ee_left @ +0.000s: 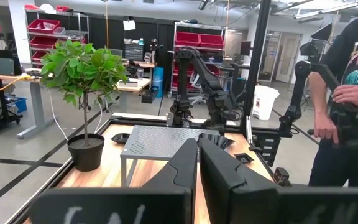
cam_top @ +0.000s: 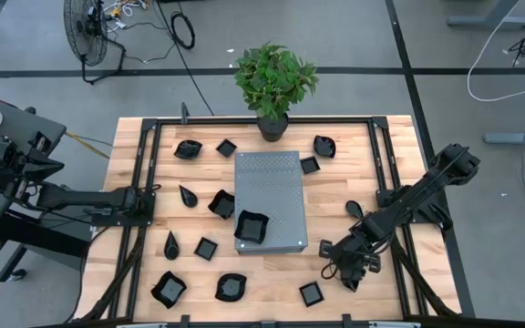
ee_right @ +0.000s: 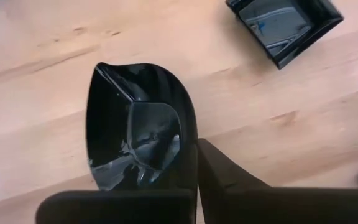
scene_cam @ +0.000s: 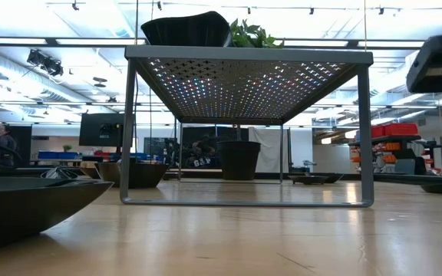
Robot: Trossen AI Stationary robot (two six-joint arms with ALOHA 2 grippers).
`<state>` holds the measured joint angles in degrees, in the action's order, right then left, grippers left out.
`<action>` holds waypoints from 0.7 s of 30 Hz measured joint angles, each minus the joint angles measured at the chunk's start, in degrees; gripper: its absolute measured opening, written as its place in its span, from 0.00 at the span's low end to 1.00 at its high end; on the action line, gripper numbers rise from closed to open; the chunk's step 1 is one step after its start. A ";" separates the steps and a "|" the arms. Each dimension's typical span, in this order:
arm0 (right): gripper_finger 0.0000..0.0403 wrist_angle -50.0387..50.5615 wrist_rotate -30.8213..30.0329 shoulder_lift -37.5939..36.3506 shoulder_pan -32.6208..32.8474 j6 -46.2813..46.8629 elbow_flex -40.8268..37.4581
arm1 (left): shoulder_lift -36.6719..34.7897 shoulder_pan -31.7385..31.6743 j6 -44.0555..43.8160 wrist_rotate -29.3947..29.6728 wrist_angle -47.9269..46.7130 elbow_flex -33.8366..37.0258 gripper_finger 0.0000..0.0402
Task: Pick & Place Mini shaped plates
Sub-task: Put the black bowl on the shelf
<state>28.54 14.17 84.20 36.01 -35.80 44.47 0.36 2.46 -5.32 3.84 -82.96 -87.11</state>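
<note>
While right hand [ee_right: 196, 165] pinches teardrop plate [ee_right: 138, 134] rim, left hand [ee_left: 197, 168] closed, empty; wooden table [cam_top: 335, 282], grey slab [cam_top: 272, 196], potted plant [cam_top: 274, 82].

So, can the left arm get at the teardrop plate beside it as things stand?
Probably yes: the left gripper is shut and holds nothing, the teardrop plate lies on bare wood just ahead, and nothing stands between them.

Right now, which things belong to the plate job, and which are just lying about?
Job: teardrop plate, pinched by the right gripper, jaws shut; wavy plate on the grey perforated stand; loose black mini plates; left gripper, waiting at left.
Lying about: potted plant; floor fan; person standing behind.
</note>
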 joint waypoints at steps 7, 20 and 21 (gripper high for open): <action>0.00 0.64 0.19 -2.27 0.00 1.39 0.00 | -0.02 0.00 0.02 0.00 0.02 0.00 0.06; 0.00 11.98 0.38 -8.19 -2.00 9.26 6.66 | -0.02 0.00 0.00 0.00 0.00 0.02 0.06; 0.00 13.60 0.37 -8.40 -2.52 9.83 7.99 | -0.02 0.00 0.02 0.00 0.02 0.00 0.06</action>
<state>42.15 14.54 75.79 33.49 -25.97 52.46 0.34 2.46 -5.30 3.84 -82.94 -87.11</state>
